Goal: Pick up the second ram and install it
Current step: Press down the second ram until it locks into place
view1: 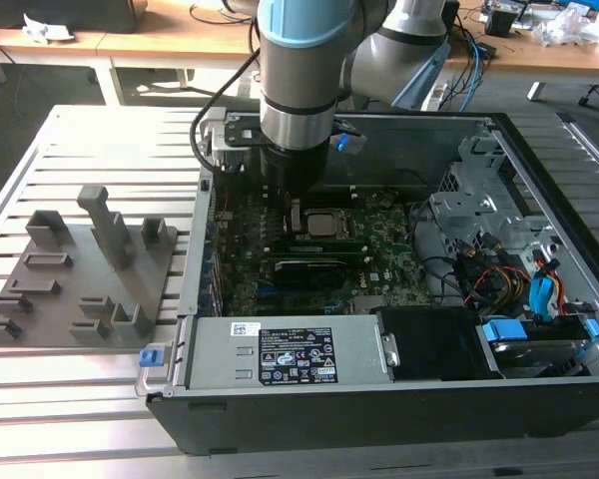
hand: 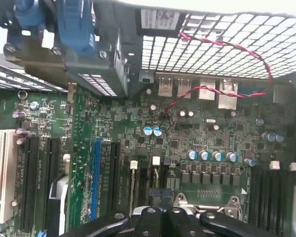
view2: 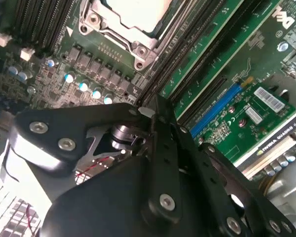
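Note:
My gripper [view1: 295, 200] is down inside the open computer case, at the end of the memory slots beside the square CPU socket [view1: 325, 225]. In the second wrist view its black fingertips [view2: 147, 112] are pressed together, shut, at the end of a thin green stick, the second ram [view2: 200, 49]. The stick stands on edge in the second slot from the socket [view2: 133, 19]. Another green stick [view2: 227, 59] stands in a slot parallel to it. In the first wrist view the gripper [hand: 160, 197] sits over the dark slots with white latches [hand: 156, 160]. How deep the ram sits cannot be told.
A grey holder tray [view1: 80, 269] lies on the slatted table at the exterior view's left. A dark expansion card [view1: 304, 271] lies in front of the socket. The power supply [view1: 280, 354] and cabled drive bay [view1: 499, 279] crowd the case. A red-black wire [hand: 227, 49] hangs by the perforated wall.

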Robot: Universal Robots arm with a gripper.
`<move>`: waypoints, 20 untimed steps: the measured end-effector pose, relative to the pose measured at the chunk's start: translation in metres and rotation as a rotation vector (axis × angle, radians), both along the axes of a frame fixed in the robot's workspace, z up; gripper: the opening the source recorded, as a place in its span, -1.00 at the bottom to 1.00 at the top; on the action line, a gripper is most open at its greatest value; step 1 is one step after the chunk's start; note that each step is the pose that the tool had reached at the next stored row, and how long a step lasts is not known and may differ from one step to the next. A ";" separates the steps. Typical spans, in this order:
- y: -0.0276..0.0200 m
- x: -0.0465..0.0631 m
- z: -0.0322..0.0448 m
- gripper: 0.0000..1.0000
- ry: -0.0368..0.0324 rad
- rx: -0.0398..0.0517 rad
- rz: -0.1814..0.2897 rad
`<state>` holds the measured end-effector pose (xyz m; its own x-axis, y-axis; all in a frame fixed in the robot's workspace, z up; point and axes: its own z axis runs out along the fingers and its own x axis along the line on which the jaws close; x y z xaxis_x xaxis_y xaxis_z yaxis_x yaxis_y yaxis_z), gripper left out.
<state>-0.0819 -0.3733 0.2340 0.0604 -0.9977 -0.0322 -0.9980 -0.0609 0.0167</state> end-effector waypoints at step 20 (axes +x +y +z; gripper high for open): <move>0.0005 0.052 0.0009 -0.79 0.0262 -0.0002 0.000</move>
<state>-0.0303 -0.3728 0.2350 0.0596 -0.9977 -0.0336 -0.9972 -0.0610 0.0428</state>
